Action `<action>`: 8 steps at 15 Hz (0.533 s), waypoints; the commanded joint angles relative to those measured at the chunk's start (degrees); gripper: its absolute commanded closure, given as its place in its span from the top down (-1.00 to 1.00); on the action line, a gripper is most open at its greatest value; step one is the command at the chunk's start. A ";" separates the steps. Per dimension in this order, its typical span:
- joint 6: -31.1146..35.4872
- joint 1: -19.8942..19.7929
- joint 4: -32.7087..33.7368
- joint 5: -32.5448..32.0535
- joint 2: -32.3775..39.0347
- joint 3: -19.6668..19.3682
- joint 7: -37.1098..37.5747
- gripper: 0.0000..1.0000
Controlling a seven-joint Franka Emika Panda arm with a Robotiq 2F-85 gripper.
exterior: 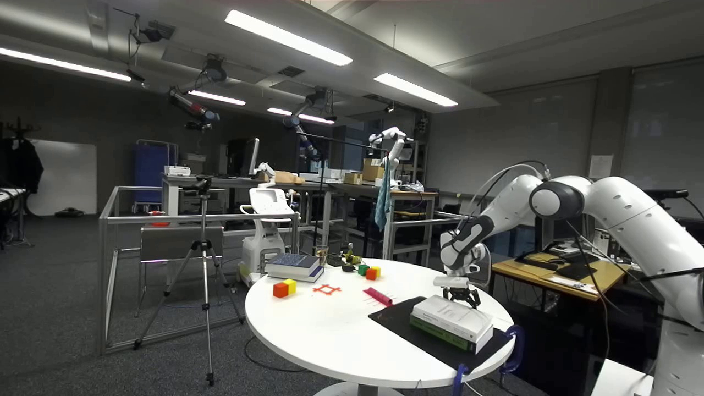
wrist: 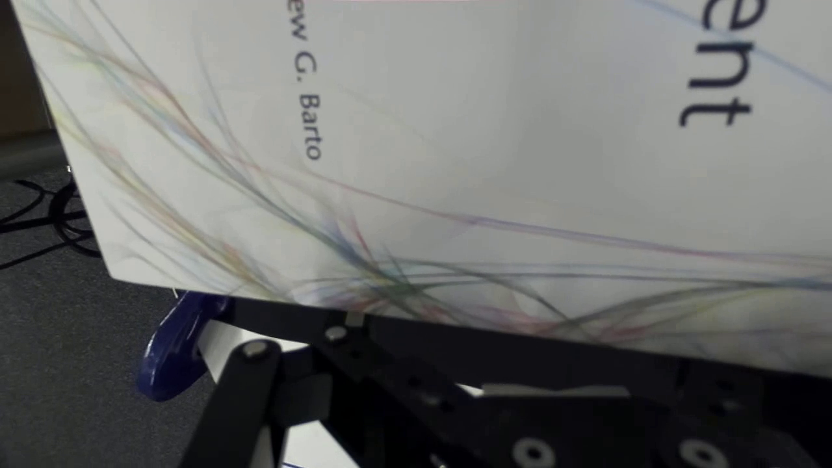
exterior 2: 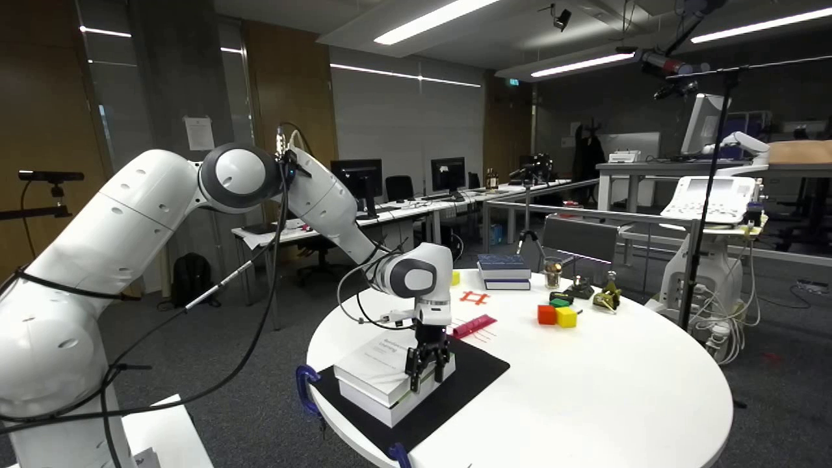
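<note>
Black gripper (exterior 2: pixel 428 382), fingers parted wide, right at the edge of the white book (exterior 2: pixel 377 364)!
You have both fingertips pointing down along the book's side; whether they touch it, you can't tell. That white book lies flat on a green-spined book (exterior: pixel 440 334), the pair sitting on a black mat (exterior 2: pixel 473 365) near the rim of your round white table (exterior 2: pixel 617 390), with a blue clamp (exterior: pixel 518 346) on the table's edge close by. Just past the mat, you've a pinkish-red roll (exterior 2: pixel 474 326) lying flat. Well apart from your gripper, a red cube (exterior 2: pixel 546 315) and a yellow cube (exterior 2: pixel 566 318) sit side by side, and over by the rim, blue books (exterior 2: pixel 504 262) lie stacked.
</note>
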 commanded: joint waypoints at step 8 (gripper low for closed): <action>-6.37 1.11 -0.74 -1.66 -0.57 1.44 4.56 1.00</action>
